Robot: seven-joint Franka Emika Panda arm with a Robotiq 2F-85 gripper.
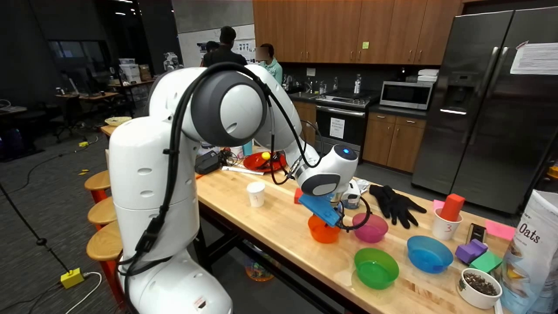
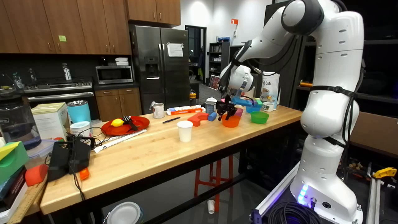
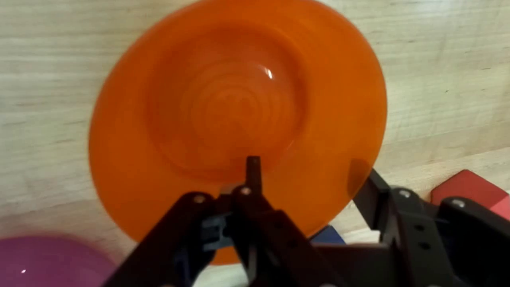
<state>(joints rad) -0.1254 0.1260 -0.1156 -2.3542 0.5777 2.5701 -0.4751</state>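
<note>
Over the orange bowl (image 3: 235, 119), the gripper (image 3: 310, 171) straddles the rim, fingers apart. A magenta bowl (image 3: 51, 263) sits nearby.

You are in what looks like a lab kitchen: before you stand a stove (image 1: 352, 124), a microwave (image 1: 405, 94), a fridge (image 2: 174, 74) and wooden cabinets (image 1: 333, 30). You also see desks (image 1: 85, 97), a white board (image 1: 244, 32) hung with papers (image 1: 246, 46), and your robot arm (image 2: 338, 59).
</note>
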